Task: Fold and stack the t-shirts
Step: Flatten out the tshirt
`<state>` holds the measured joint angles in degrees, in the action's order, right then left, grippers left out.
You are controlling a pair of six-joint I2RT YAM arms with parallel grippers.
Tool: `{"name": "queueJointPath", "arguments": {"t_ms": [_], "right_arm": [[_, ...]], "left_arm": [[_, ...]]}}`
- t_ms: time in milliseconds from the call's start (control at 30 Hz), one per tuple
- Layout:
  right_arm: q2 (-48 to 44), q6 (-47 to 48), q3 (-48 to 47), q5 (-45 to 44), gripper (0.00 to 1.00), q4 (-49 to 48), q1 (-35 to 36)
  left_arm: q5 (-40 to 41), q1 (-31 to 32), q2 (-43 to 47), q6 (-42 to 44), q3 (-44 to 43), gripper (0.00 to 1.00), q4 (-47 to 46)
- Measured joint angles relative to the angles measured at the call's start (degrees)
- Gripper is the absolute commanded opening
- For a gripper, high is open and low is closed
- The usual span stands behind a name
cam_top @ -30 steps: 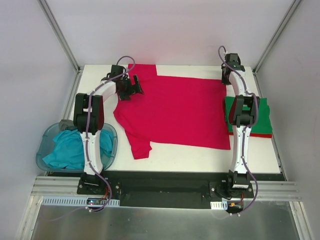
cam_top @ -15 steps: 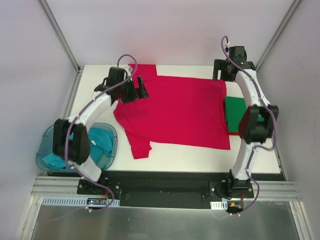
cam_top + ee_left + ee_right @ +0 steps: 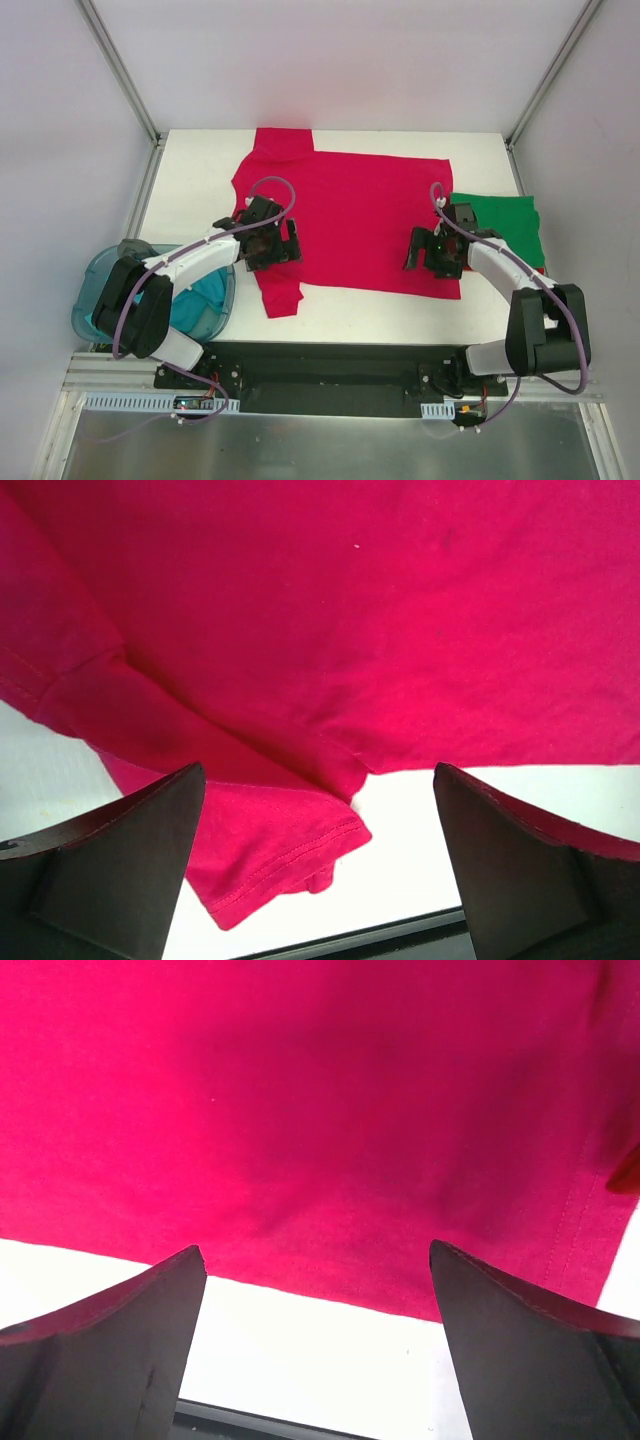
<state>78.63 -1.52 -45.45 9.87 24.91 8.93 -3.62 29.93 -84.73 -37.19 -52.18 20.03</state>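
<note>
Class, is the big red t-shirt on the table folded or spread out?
Spread out: the red t-shirt lies flat on the table with both sleeves sticking out sideways.

Left gripper (image 3: 291, 244) and right gripper (image 3: 411, 252): bare table (image 3: 300, 1330) between spread fingers, flat red shirt (image 3: 400, 630) beyond; green shirt (image 3: 495, 220) lies clear of the right's outer finger.

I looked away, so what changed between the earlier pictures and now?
Both arms pulled back from the far corners of the red t-shirt; the left gripper and right gripper hover open over its near part, the right having let go. That shirt, the green t-shirt and the tub stayed put.
</note>
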Motion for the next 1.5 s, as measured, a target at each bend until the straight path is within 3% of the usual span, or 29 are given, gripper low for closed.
{"name": "queueJointPath", "arguments": {"t_ms": [433,600,733,800,933,1000,1033,1233,1500], "right_arm": [[7.82,-2.93,-1.62,-0.04,0.96,-3.69,-0.02],[8.35,-3.61,-2.12,-0.22,0.96,-3.72,-0.02],[8.33,-3.96,-2.14,-0.66,0.96,-3.69,0.00],[8.33,-4.13,-2.14,-0.87,0.96,-3.67,0.00],[8.20,-4.74,-2.12,-2.23,0.96,-3.45,0.13],[8.00,-5.09,-1.95,-3.32,0.96,-3.19,0.13],[7.87,-5.18,-1.81,-3.85,0.96,-3.13,0.13],[7.78,-5.64,-1.77,-6.27,0.96,-2.23,0.15],[7.80,-5.92,-1.77,-10.10,0.96,-0.81,0.22]], "left_arm": [[8.76,0.09,0.22,-6.80,0.20,0.88,4.33],[9.60,0.72,0.04,-6.99,0.04,0.79,7.13],[10.43,1.66,-1.53,-7.39,-0.83,0.59,8.66],[11.02,2.03,-3.50,-7.74,-1.95,0.44,9.14],[11.82,2.40,-6.08,-8.59,-3.28,0.29,9.49],[12.22,2.51,-6.14,-8.76,-3.30,0.14,9.94],[12.74,2.56,-6.14,-8.85,-3.34,0.02,10.32],[14.73,2.78,-5.05,-8.70,-3.21,0.00,12.48],[16.76,2.75,4.46,-8.92,0.92,0.02,16.57]]}}
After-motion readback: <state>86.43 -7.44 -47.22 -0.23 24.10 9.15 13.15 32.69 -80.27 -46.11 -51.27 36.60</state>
